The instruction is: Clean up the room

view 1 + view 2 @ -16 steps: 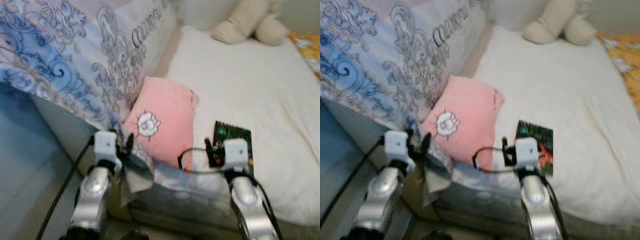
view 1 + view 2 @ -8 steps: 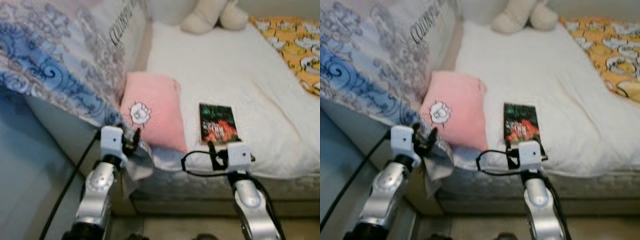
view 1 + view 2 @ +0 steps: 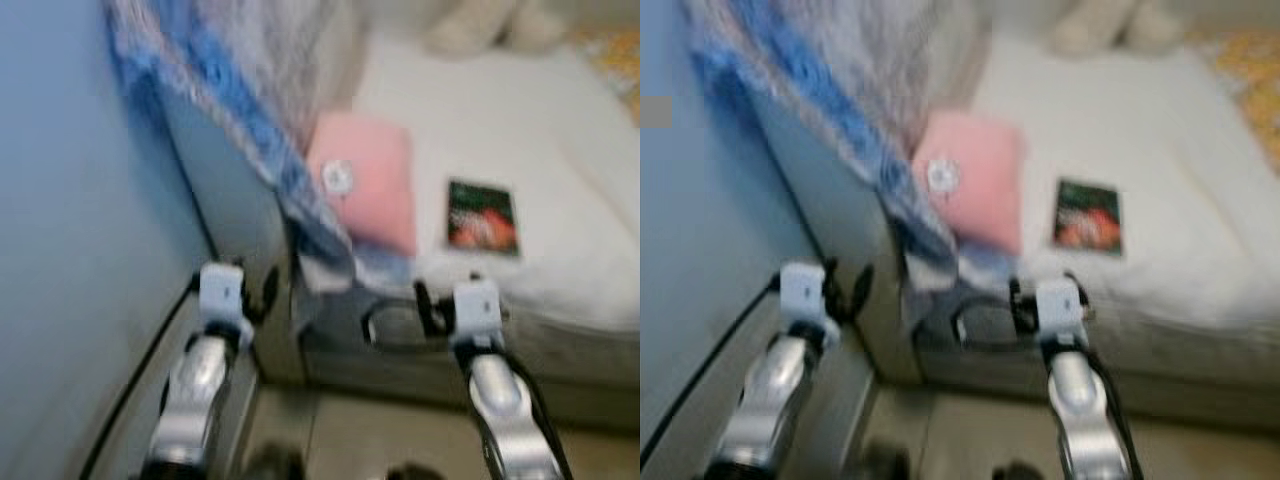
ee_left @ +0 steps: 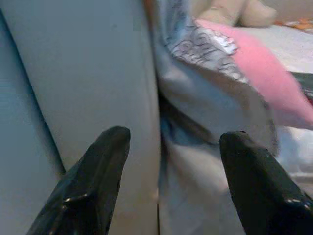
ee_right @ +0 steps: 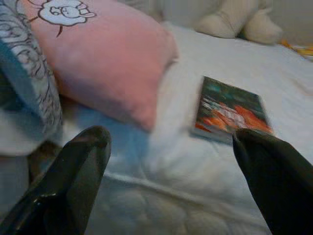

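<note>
The eye views are blurred. A pink pillow [image 3: 365, 195] with a small white figure lies on the white bed [image 3: 560, 130], and a dark book [image 3: 482, 215] with a red and green cover lies flat to its right. A blue and grey patterned blanket [image 3: 250, 110] hangs over the bed's left end. My left gripper [image 3: 262, 290] is open and holds nothing, low beside the bed's pale end panel [image 4: 83, 73]. In front of the mattress edge, below the book [image 5: 230, 110], my right gripper [image 3: 425, 305] is also open with nothing between its fingers.
A beige plush toy [image 3: 480, 30] sits at the far end of the bed. An orange patterned cover [image 3: 620, 50] lies at the far right. A blue wall [image 3: 80, 250] stands close on my left. Pale floor [image 3: 370, 440] shows below the bed.
The whole picture has shifted: the bed now sits farther off and to the right, and the blue wall takes up the left. Both grippers stay open and hold nothing.
</note>
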Robot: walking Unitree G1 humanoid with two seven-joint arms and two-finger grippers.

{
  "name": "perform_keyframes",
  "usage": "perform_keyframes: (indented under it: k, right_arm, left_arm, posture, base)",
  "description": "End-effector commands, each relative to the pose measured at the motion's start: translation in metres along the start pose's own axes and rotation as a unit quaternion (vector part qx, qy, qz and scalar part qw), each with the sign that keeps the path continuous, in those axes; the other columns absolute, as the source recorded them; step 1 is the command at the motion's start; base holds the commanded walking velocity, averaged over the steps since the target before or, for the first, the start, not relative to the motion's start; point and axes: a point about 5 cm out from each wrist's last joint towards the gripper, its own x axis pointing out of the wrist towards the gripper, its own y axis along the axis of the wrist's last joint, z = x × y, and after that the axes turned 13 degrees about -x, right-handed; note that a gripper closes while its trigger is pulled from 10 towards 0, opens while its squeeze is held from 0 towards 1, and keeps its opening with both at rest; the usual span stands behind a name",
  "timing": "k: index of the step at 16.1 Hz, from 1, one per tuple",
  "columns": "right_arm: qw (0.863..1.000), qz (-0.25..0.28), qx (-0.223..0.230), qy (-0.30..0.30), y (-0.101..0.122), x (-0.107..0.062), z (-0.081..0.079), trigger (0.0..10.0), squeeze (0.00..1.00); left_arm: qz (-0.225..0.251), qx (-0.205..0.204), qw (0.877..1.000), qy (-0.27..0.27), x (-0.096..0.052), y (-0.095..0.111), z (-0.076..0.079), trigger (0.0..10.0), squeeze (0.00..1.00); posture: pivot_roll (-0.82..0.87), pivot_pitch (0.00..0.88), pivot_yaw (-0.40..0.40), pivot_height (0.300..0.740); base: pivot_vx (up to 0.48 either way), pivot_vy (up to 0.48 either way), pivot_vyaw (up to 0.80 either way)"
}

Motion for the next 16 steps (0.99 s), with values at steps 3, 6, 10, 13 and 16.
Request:
perform_keyframes:
  k: [3,6,10,13,16]
  right_arm:
    - [1.0,-0.003,0.005,-0.003,-0.001,0.001,0.002,10.0,0.0]
    - [1.0,-0.005,0.005,-0.003,-0.002,0.0,0.001,10.0,0.0]
    - [1.0,-0.005,0.003,-0.004,-0.002,0.001,0.001,10.0,0.0]
    - [1.0,-0.005,0.003,-0.004,-0.002,0.001,0.001,10.0,0.0]
    - [1.0,-0.005,0.004,-0.004,-0.002,0.001,0.0,10.0,0.0]
  left_arm:
    - [0.017,0.002,1.0,-0.017,0.009,0.01,0.008,10.0,0.0]
    - [0.017,0.002,1.0,-0.022,0.013,0.012,0.01,10.0,0.0]
    - [0.015,0.006,0.999,-0.028,0.017,0.013,0.013,10.0,0.0]
    - [0.014,0.006,0.999,-0.028,0.019,0.014,0.015,10.0,0.0]
    - [0.015,0.006,0.999,-0.031,0.022,0.015,0.016,10.0,0.0]
  posture:
    - [-0.17,0.0,0.06,0.719]
    - [-0.17,0.0,0.062,0.719]
    - [-0.17,0.0,0.064,0.719]
    - [-0.17,0.0,0.065,0.719]
    - [-0.17,0.0,0.068,0.719]
  base:
    - [0.0,-0.48,0.0]
    - [0.0,-0.48,0.0]
    - [0.0,-0.47,0.0]
    - [0.0,-0.467,0.0]
    - [0.0,-0.466,0.0]
